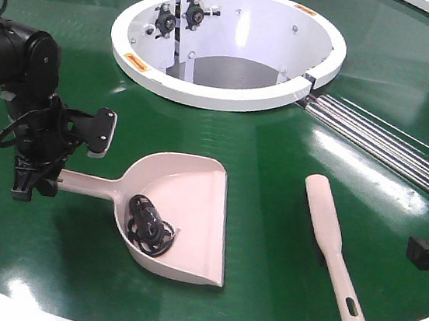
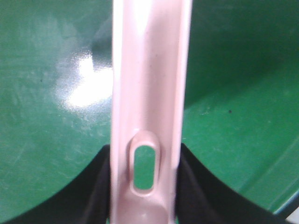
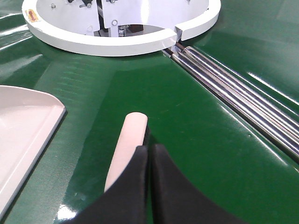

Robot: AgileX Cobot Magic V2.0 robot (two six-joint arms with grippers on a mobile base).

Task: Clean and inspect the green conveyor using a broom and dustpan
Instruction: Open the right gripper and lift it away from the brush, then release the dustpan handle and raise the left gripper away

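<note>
Fingers of the left tool [image 1: 36, 178] were pinched on the slotted end of the dustpan [image 1: 180, 219] handle; the left wrist view showed dark pads [image 2: 96, 186] pressed against both sides of that handle. The pan lay flat on the green conveyor [image 1: 261, 291], its mouth turned toward the broom [image 1: 334, 250], and a tangle of black coiled debris [image 1: 147, 227] sat inside near the handle root. The right tool [image 3: 149, 186] had its fingers pressed together with nothing between them, held up off to the right of the broom. The broom lay apart from the pan, its slotted handle pointing at the conveyor's near white rim. Behind them stood the white central ring housing [image 1: 222, 95], with silver rollers [image 1: 373, 141] running off beside it.
</note>
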